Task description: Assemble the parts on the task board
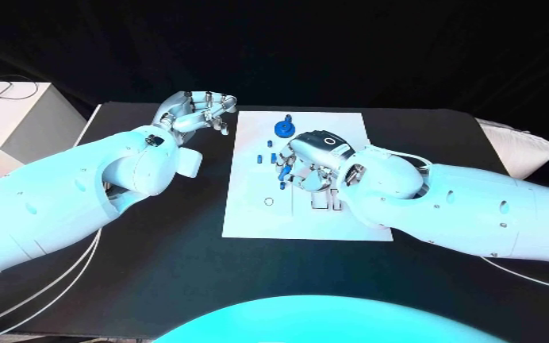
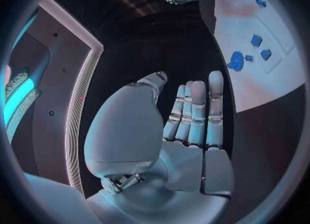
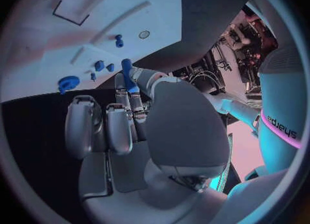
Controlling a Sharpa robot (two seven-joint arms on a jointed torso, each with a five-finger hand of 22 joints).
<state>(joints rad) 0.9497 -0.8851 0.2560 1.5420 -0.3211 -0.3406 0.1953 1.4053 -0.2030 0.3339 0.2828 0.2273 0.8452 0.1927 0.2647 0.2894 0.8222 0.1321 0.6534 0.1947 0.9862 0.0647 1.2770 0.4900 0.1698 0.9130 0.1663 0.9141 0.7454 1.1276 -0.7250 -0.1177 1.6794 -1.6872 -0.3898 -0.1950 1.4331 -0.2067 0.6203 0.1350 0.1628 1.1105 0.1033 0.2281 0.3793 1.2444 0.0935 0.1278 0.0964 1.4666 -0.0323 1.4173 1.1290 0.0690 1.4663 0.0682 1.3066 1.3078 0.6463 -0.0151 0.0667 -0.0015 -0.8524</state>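
Right wrist view shows my right hand (image 3: 139, 125) pinching a long blue part (image 3: 127, 75) above the task board (image 3: 77, 38); tilted, it could jam or slip.

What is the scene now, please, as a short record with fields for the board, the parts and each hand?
board: white task board in the middle of the black table
parts: small blue parts, among them a round one near the far edge
left hand: beside the board over the table, holds nothing
right hand: over the board, fingers pinching a blue part
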